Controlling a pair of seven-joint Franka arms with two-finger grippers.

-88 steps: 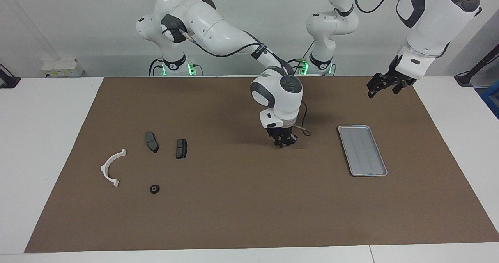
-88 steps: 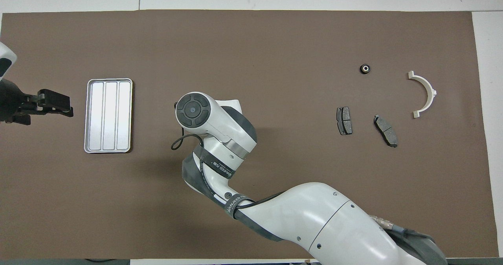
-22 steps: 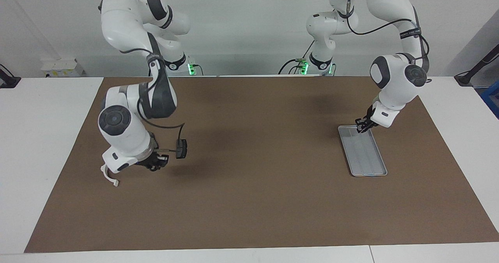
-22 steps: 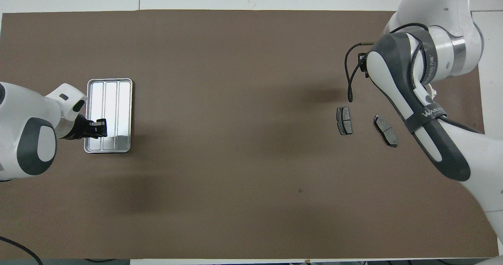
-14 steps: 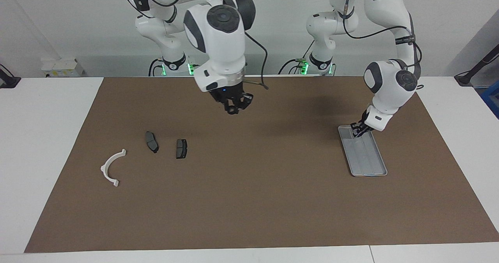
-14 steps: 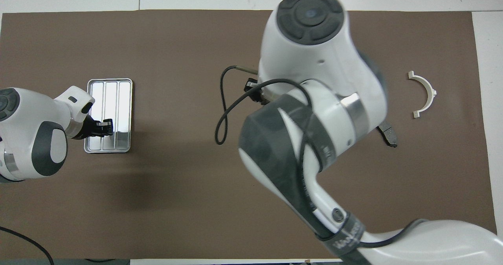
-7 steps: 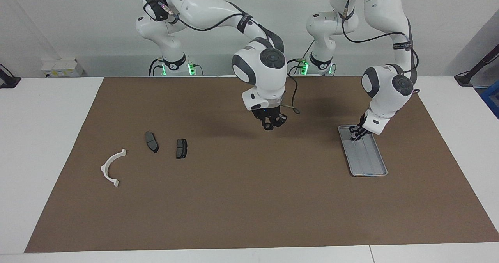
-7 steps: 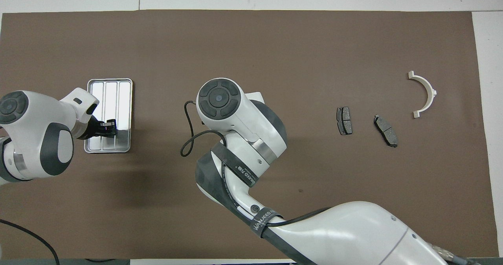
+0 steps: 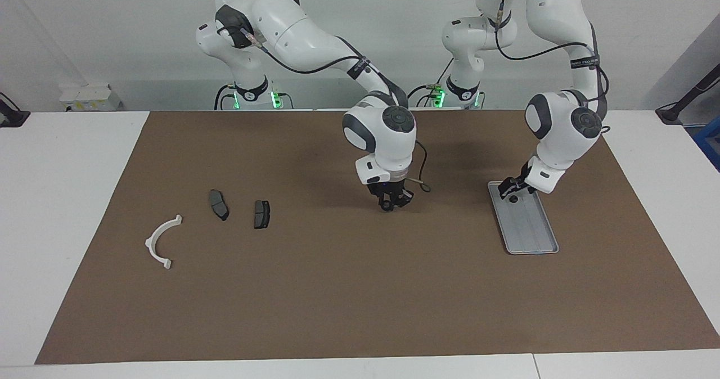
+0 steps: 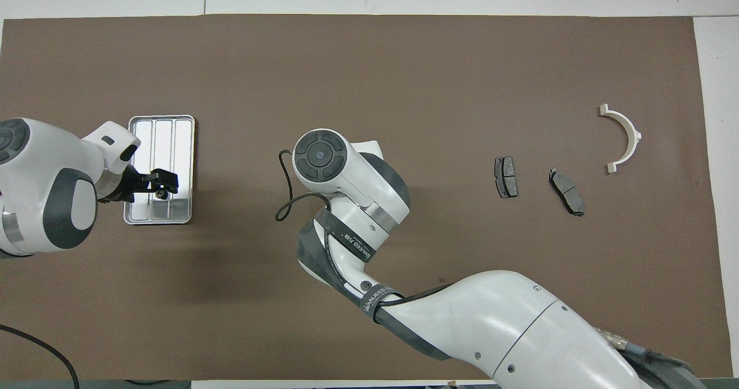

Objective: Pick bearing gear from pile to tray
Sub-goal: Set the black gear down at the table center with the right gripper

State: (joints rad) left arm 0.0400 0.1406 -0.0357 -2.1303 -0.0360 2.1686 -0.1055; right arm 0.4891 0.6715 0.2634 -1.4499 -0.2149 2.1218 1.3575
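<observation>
A small black bearing gear (image 9: pixel 513 198) lies in the silver ribbed tray (image 9: pixel 531 233), at the tray's end nearer the robots; it also shows in the overhead view (image 10: pixel 160 193) in the tray (image 10: pixel 183 146). My left gripper (image 9: pixel 511 188) is open just above it (image 10: pixel 167 182). My right gripper (image 9: pixel 394 202) hangs low over the middle of the mat, shut on another small black bearing gear; its own wrist hides it in the overhead view. The pile toward the right arm's end holds a white half-ring (image 9: pixel 157 238) and two brake-pad plates (image 9: pixel 219 204) (image 9: pixel 261 213).
A brown mat (image 9: pixel 337 300) covers the table, with white table edge around it. In the overhead view the half-ring (image 10: pixel 626 138) and the plates (image 10: pixel 506 177) (image 10: pixel 567 191) lie well apart from the tray.
My right gripper took the black piece from the pile, carried it to the mat's middle and lowered. My left gripper opened over the tray, and a bearing gear now lies there.
</observation>
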